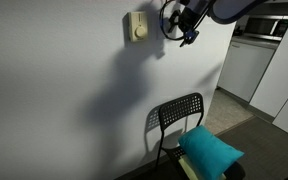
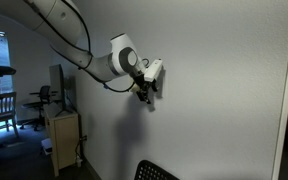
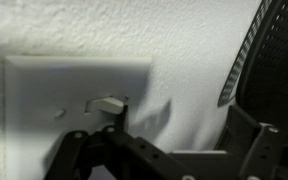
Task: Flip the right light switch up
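**Claw at the switch plate; flip not confirmed**

White textured wall [image 1: 74, 80] fills both exterior views. Pale kitchen cabinets [image 1: 246, 65] stand off behind the arm's side. The white Franka arm [image 2: 122, 58] reaches in, with its dark claw [image 2: 148, 88] nose-on to the wall.

- **Well below the claw:** a black mesh-backed metal chair [image 1: 179, 115], with a teal cushion [image 1: 212, 150] near its seat.
- **Just beside the claw, at similar height:** a cream rectangular box with a round dial [image 1: 136, 27]. This is not the target.
- **Directly ahead of the claw, close (wrist view):** a white square wall plate [image 3: 44, 80].
- **Target:** the right light switch [image 3: 109, 103], a small white toggle, sits just past a dark finger [image 3: 104, 150]. It is touching or nearly so; blur hides which.
- **Claw spread:** cannot tell, as the fingers are smeared.

**Progress, my reading:** the approach is done and a finger is lined up at the toggle. Whether the toggle is up or down is not readable. The flip itself looks outstanding, and the withdrawal comes after it.
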Tool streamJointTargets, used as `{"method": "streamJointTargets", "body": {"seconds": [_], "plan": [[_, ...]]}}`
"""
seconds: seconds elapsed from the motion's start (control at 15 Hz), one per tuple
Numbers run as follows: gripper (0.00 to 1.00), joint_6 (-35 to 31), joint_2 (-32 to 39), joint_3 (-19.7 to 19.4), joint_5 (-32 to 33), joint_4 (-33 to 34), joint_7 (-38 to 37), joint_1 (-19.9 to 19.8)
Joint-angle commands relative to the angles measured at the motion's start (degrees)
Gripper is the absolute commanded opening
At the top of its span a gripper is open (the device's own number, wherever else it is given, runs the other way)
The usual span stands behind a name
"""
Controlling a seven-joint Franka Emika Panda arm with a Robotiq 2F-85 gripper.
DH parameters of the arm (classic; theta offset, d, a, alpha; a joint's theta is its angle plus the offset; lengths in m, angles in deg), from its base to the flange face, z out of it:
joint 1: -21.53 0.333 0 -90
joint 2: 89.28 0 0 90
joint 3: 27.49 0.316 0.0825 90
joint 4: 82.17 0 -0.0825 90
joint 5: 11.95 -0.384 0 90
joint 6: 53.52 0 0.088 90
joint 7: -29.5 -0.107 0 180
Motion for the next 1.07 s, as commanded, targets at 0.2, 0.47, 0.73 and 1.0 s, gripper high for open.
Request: {"method": "streamJointTargets", "body": {"seconds": [0.2, 0.47, 0.73, 1.0], "plan": [[1.00, 3.01, -2.13, -3.56, 12.16, 1.41, -15.85, 2.79], [1.00, 5.81, -3.19, -3.33, 16.66, 1.62, -21.30, 3.08], [1.00, 10.17, -3.17, -1.66, 12.14, 1.73, -20.45, 1.30], [1.00, 13.17, -4.35, -0.73, 3.94, 0.13, -19.96, 0.47]]}}
